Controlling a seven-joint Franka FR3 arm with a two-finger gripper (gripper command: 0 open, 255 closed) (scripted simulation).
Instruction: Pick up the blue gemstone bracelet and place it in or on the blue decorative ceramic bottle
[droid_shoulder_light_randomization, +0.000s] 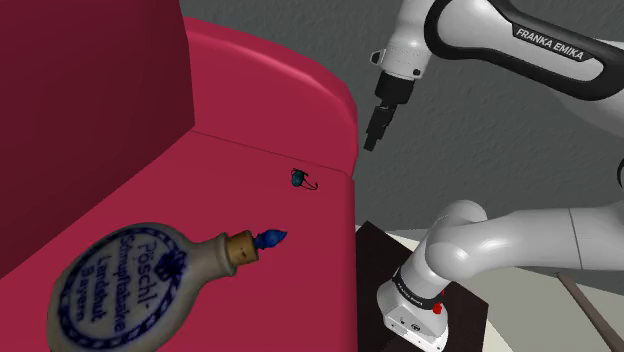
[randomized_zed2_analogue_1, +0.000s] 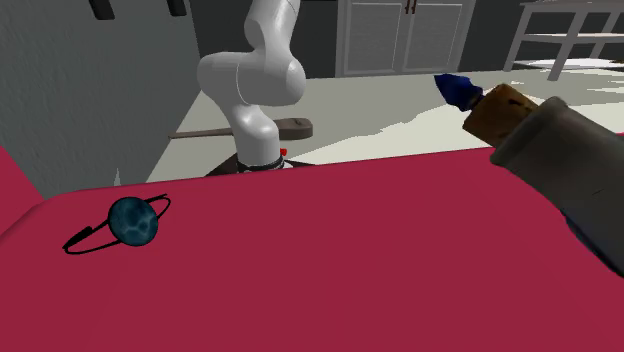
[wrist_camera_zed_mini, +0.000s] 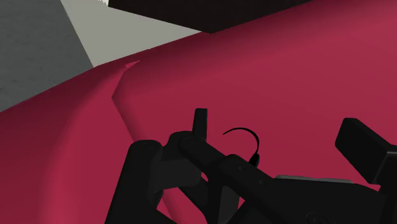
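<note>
Crimson sofa seat (droid_shoulder_light_randomization: 250, 190) carries 2 things, well apart: a blue-stone bracelet (droid_shoulder_light_randomization: 299, 179) and a corked bottle (droid_shoulder_light_randomization: 130, 285) on its side.

A crimson, smooth-surfaced sofa (droid_shoulder_light_randomization: 250, 110) with a rounded front edge and a darker upright panel (droid_shoulder_light_randomization: 90, 90) rising at the shoulder view's left; its seat spans the foreground of the second exterior view. Beyond it are a grey wall (randomized_zed2_analogue_1: 90, 90), a pale floor (randomized_zed2_analogue_1: 400, 115), grey panelled cabinet doors (randomized_zed2_analogue_1: 405, 35) and a light-grey open-framed piece of furniture (randomized_zed2_analogue_1: 570, 35) at that view's far right.
</note>
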